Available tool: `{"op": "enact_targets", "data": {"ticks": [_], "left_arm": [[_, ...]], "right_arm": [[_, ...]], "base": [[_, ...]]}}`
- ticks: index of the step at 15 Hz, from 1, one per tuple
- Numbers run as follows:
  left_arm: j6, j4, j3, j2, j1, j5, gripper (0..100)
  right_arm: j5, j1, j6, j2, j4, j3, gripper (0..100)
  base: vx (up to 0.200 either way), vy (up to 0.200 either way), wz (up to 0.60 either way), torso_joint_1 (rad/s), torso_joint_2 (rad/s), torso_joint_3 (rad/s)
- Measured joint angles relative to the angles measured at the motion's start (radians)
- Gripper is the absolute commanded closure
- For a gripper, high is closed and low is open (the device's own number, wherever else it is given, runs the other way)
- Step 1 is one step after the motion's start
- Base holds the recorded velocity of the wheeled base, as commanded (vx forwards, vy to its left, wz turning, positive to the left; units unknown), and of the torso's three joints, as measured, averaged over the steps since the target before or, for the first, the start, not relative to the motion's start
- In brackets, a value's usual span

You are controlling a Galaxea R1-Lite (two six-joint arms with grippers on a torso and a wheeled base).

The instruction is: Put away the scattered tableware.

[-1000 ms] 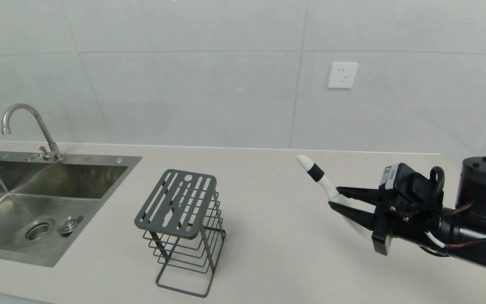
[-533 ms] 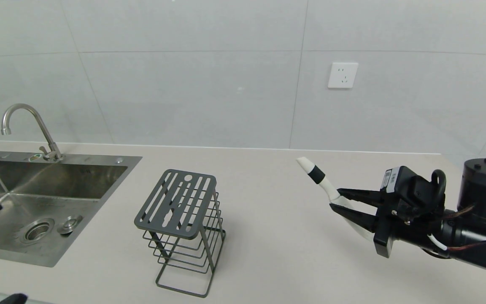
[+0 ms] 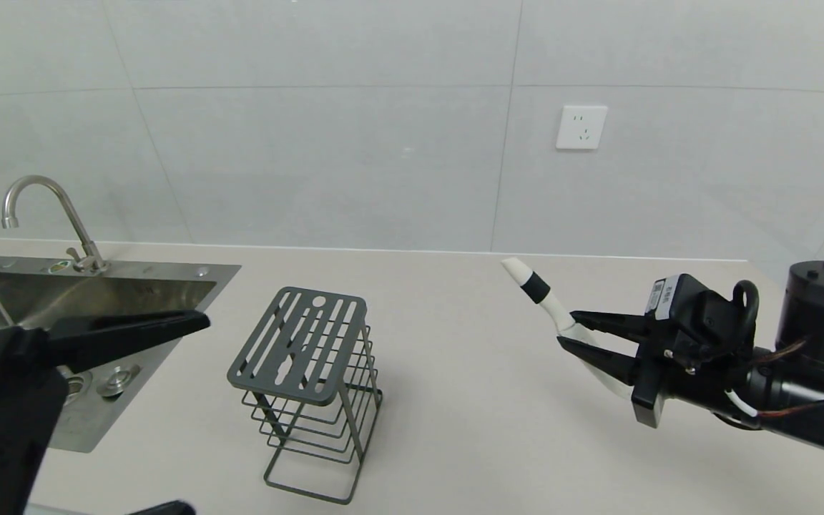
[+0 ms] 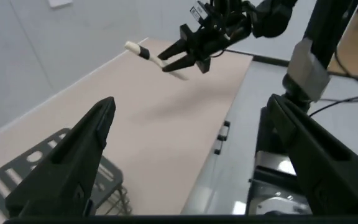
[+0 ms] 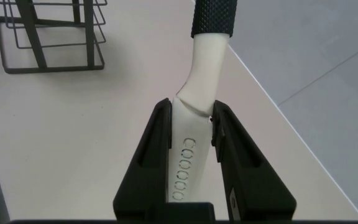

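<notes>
Now, in the head view, the left claw (image 3: pixel 194 413) has come up from the low left side. A moment ago only its tips showed. It hangs wide open and holds nothing, in front of the sink (image 3: pixel 169 270) and beside the rack (image 3: pixel 305 343). The right claw (image 3: pixel 569 330) has hardly moved. It is shut tight on the white kitchen tool (image 3: pixel 537 290), up in the air over the counter (image 3: pixel 455 400), well apart from the rack. In the left wrist view, the left claw (image 4: pixel 188 109) gapes wide, and far off the right claw (image 4: pixel 182 56) holds the tool (image 4: pixel 138 50). In the right wrist view, the right claw (image 5: pixel 191 107) pinches the white part of the tool (image 5: pixel 207 74), with the rack (image 5: pixel 51 37) farther off. I think the tool is not put away yet, and the left arm may be coming to help.
</notes>
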Motion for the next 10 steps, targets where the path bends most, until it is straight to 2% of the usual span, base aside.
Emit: {"op": "enact_targets", "data": {"ticks": [1,2,3,4,6,10], "left_arm": [[-0.063,-0.029,-0.003,0.041,-0.011,0.004,0],[-0.171,-0.043,-0.01,0.077,-0.017,0.015,0],[-0.251,-0.051,-0.018,0.104,-0.019,0.043,0],[-0.297,-0.057,-0.036,0.137,-0.023,0.084,0],[-0.323,-0.081,-0.084,0.206,-0.036,0.129,0],[-0.328,-0.216,-0.139,0.366,-0.129,0.195,0]], "right_arm": [[0.0,0.0,0.0,0.0,0.0,-0.005,100],[0.0,0.0,-0.001,0.0,0.0,-0.01,100],[0.0,0.0,-0.001,0.0,-0.002,-0.013,100],[0.0,0.0,-0.001,0.0,-0.003,-0.02,100],[-0.001,0.001,-0.001,0.0,-0.003,-0.041,100],[-0.005,0.0,0.0,0.0,-0.008,-0.063,100]], "base": [[0.0,0.0,0.0,0.0,0.0,0.0],[0.0,0.0,0.0,0.0,0.0,0.0],[0.0,0.0,0.0,0.0,0.0,0.0],[0.0,0.0,0.0,0.0,0.0,0.0],[0.0,0.0,0.0,0.0,0.0,0.0],[0.0,0.0,0.0,0.0,0.0,0.0]]}}
